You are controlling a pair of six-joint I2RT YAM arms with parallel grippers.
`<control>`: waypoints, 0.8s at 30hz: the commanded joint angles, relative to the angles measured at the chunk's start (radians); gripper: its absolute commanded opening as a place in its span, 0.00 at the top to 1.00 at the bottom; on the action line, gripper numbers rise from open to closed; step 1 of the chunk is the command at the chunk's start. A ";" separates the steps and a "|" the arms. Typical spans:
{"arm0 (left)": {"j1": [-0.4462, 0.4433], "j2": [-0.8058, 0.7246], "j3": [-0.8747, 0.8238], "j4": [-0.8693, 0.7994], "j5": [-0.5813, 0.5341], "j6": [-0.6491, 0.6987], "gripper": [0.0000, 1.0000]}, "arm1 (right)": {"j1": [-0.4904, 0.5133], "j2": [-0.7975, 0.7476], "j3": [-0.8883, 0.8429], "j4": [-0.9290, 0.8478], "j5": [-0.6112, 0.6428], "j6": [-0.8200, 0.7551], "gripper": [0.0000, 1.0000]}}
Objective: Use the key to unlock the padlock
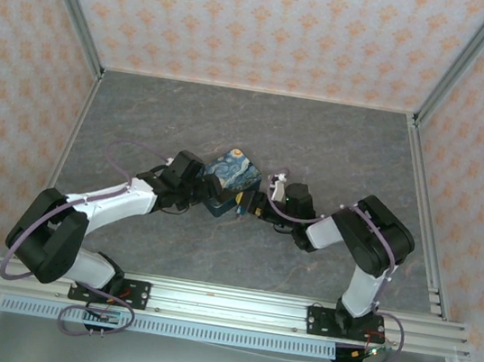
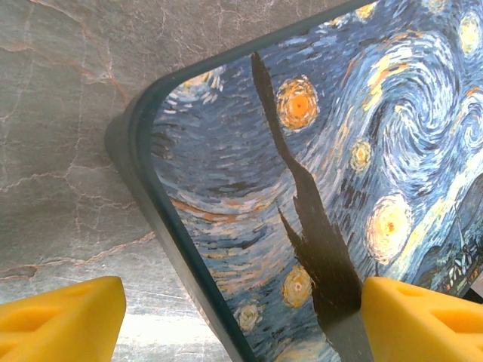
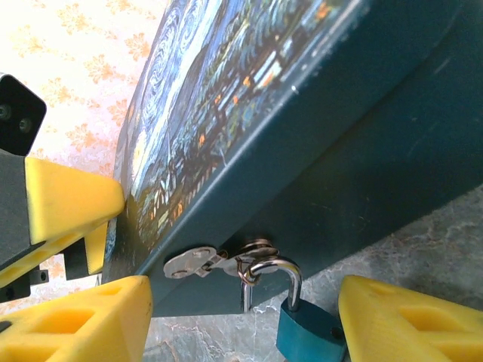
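Observation:
The teal-blue padlock (image 3: 309,338) hangs by its silvery shackle (image 3: 275,273) from the metal hasp (image 3: 198,263) on the front wall of the starry-print box (image 3: 249,83). One leg of the shackle ends free beside the body. My right gripper (image 3: 241,332) is open, a yellow finger either side of the padlock, neither touching it. My left gripper (image 2: 241,324) is open around a corner of the box (image 2: 302,188), with one finger (image 2: 423,320) over the lid and the other over the table. The key is out of view.
The box (image 1: 231,170) lies mid-table between my left gripper (image 1: 210,196) and right gripper (image 1: 249,205). The left arm's yellow finger (image 3: 68,204) shows against the lid. Grey marbled table (image 1: 320,147) lies all around, fenced by metal frame rails and patterned walls.

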 commanded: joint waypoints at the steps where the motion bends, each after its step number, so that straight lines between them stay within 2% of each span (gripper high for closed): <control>1: -0.010 -0.001 0.012 -0.068 -0.048 0.019 0.19 | 0.010 0.017 0.021 0.047 -0.026 -0.015 0.35; 11: -0.010 0.001 0.022 -0.078 -0.054 0.022 0.19 | 0.028 0.081 0.030 0.124 -0.072 0.020 0.39; 24: -0.010 -0.002 0.023 -0.081 -0.055 0.022 0.19 | 0.028 0.066 0.007 0.150 -0.081 0.020 0.54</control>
